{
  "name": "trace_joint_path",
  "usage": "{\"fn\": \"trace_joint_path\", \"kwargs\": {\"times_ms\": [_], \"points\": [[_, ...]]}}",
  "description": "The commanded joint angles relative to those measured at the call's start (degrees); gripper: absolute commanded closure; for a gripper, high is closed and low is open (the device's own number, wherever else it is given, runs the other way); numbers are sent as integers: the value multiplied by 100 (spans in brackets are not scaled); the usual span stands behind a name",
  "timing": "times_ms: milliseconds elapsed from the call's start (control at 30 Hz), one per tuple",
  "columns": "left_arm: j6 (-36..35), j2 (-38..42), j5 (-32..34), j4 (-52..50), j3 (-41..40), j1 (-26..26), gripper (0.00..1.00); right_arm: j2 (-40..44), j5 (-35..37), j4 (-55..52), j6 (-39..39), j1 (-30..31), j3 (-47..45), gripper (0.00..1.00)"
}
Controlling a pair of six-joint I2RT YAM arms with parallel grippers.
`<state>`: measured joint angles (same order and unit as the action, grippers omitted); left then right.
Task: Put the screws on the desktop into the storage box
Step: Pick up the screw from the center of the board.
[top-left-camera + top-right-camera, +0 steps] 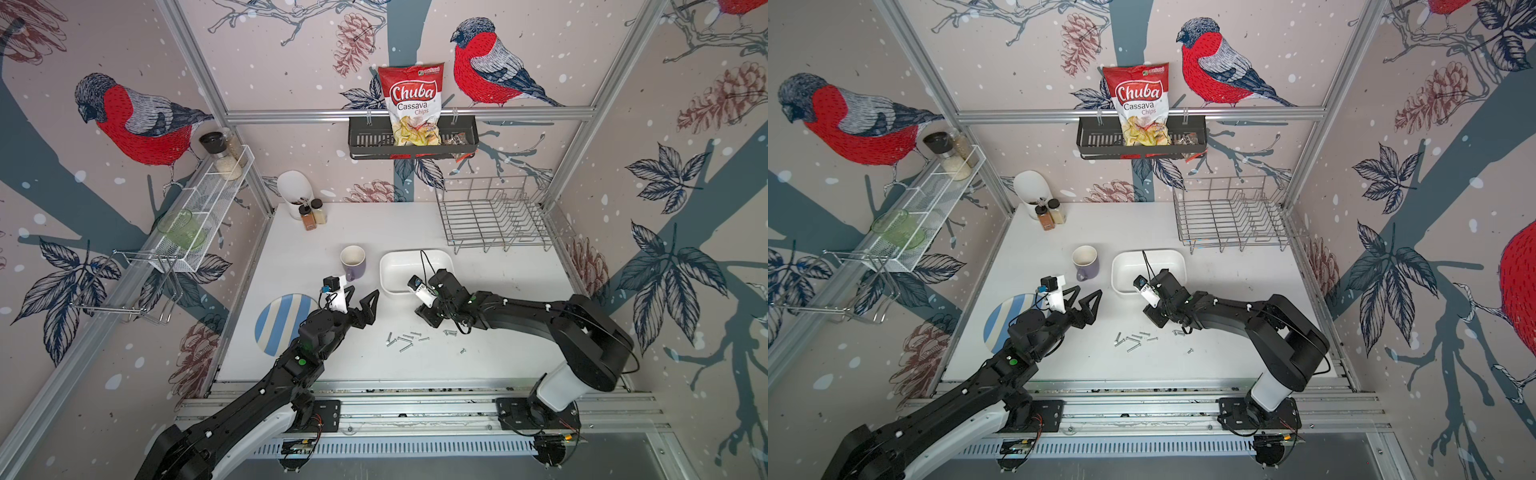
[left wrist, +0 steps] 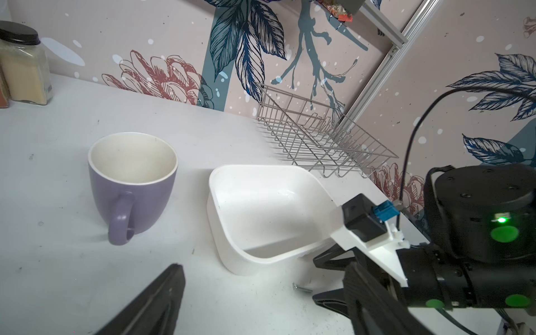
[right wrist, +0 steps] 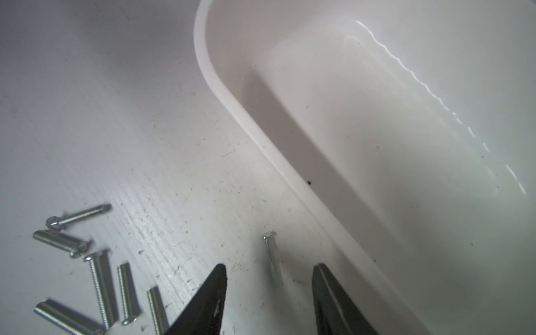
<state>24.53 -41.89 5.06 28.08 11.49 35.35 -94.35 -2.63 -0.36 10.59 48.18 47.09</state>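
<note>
A: Both top views?
B: Seeing screws (image 1: pixel 405 338) strewn lower centre on the desktop (image 1: pixel 374 232), just below the storage box (image 1: pixel 397 270); left gripper (image 1: pixel 363 293) spread wide
A: Left wrist?
B: Catching the storage box (image 2: pixel 223 249) just beside a purple mug (image 2: pixel 130 185)
A: Right wrist?
B: Finding right gripper (image 3: pixel 269 265) parted around one screw (image 3: pixel 272 261), not touching it, close to the storage box (image 3: pixel 232 98) rim

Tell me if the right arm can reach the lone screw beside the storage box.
Probably yes. In the right wrist view the lone screw lies uncovered on the desktop between the open jaws of the right gripper. The rim of the storage box runs close beside one finger and might crowd it.
</note>
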Motion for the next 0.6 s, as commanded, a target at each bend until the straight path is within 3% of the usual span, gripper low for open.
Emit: {"fn": "trace_joint_path", "kwargs": {"times_ms": [0, 567], "points": [[-118, 78, 78, 280, -48, 14, 10, -212, 213, -102, 101, -2, 123, 52], [-43, 157, -189, 266, -37, 15, 11, -584, -18, -128, 108, -126, 301, 64]]}}
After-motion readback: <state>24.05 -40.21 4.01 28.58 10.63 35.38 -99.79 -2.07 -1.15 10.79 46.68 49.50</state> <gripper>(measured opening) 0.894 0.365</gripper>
